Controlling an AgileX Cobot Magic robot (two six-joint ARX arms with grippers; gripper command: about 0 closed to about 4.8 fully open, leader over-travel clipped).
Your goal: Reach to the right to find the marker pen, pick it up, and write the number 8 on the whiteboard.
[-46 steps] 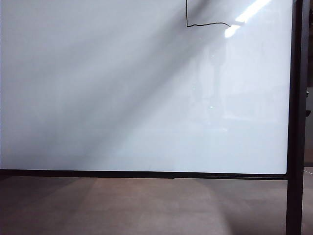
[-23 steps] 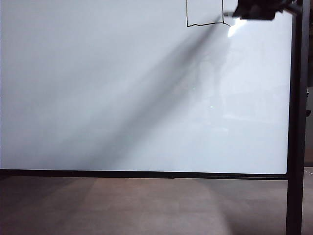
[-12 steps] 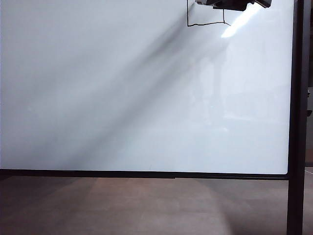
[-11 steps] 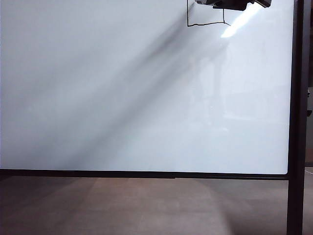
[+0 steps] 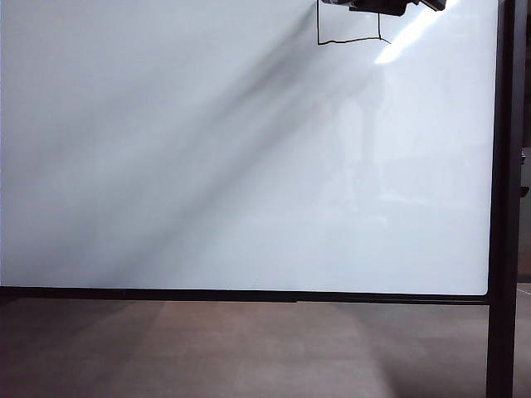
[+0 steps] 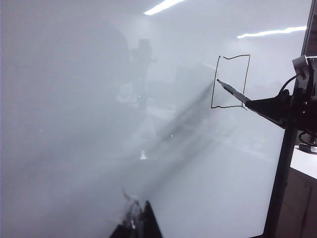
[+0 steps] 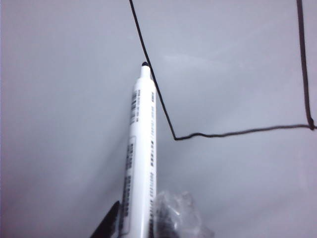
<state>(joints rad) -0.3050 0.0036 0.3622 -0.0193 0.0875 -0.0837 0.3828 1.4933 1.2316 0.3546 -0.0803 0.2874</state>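
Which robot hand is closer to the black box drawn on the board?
Right. The right end effector holds the marker pen with its tip at the drawn box. The left end effector sits farther off, to the left of it.

I see the whiteboard [image 5: 207, 166] as smooth and glossy — ceiling lights mirror in it. Its frame [image 5: 503, 207] looks matt black. The marker pen [image 7: 141, 158] seems smooth, slightly shiny white plastic — printed labelling.
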